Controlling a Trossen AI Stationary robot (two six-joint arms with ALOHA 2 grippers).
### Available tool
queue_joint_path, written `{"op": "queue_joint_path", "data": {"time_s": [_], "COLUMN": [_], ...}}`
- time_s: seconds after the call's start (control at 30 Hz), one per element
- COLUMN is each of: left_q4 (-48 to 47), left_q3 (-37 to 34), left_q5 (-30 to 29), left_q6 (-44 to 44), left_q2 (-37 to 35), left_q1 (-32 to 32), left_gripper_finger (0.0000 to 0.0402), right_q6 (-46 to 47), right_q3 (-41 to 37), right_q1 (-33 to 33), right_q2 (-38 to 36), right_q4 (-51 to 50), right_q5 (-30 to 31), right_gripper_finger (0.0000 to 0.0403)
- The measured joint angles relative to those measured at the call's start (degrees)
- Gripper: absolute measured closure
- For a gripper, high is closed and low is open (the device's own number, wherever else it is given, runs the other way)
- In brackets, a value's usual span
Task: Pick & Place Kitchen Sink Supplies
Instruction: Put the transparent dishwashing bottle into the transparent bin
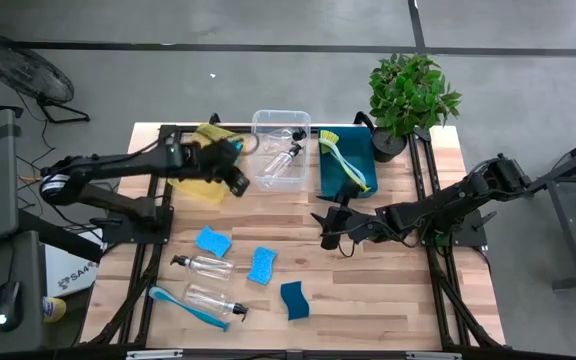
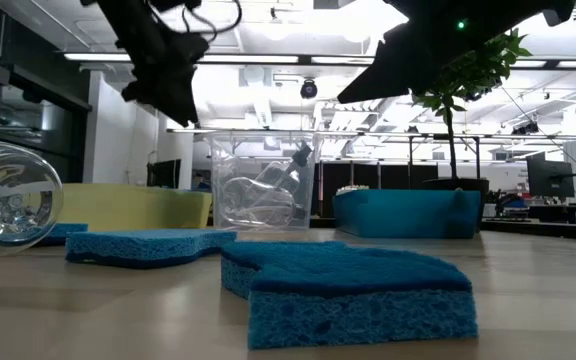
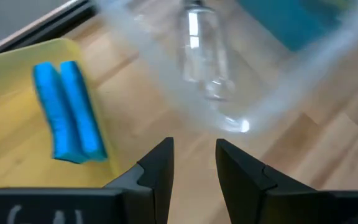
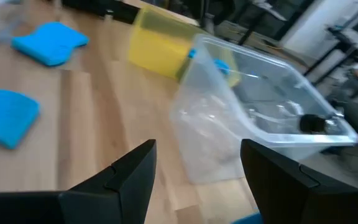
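Surface: pale wooden surface (image 1: 388,290) fills the centre of the high view; grey floor lies around it; a potted plant (image 1: 408,95) stands at its upper right corner
Bins: a yellow bin (image 1: 204,178), a clear bin (image 1: 280,150) and a teal bin (image 1: 346,162) stand in a row across the upper middle of the high view
Left claw: left claw (image 1: 239,170) hangs between the yellow bin and the clear bin, upper centre-left; its fingers (image 3: 160,168) stand a little apart with nothing between them
Right claw: right claw (image 1: 325,228) sits at centre frame, just below the teal bin; its fingers (image 4: 129,174) are spread wide and empty
Sponges: two blue sponges (image 1: 214,241) (image 1: 262,265) and a darker sponge (image 1: 295,299) lie loose at lower centre; in the left wrist view two more sponges (image 3: 67,112) stand on edge side by side in the yellow bin
Bottles: two clear bottles (image 1: 281,160) with black tops lie inside the clear bin; two more bottles (image 1: 204,265) (image 1: 213,301) lie on their sides at lower left
Brushes: a yellow-green brush (image 1: 344,160) lies in the teal bin; a blue brush (image 1: 182,305) lies at lower left, just beside the lower bottle
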Motion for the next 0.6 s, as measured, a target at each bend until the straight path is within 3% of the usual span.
{"op": "queue_joint_path", "data": {"time_s": [0.27, 0.6], "left_q4": [-0.79, -5.38], "left_q3": [0.0, 0.0], "left_q5": [-8.0, -8.45], "left_q6": [-7.26, -10.22], "left_q2": [-0.05, -0.05], "left_q1": [-15.72, -30.74], "left_gripper_finger": [0.0286, 0.0286], "right_q6": [0.01, -0.39], "right_q3": [0.0, 0.0], "right_q1": [0.02, 0.02], "right_q2": [0.0, 0.0], "right_q4": [-0.01, -0.03], "right_q5": [-3.58, -4.88], "right_gripper_finger": [0.0176, 0.0176]}}
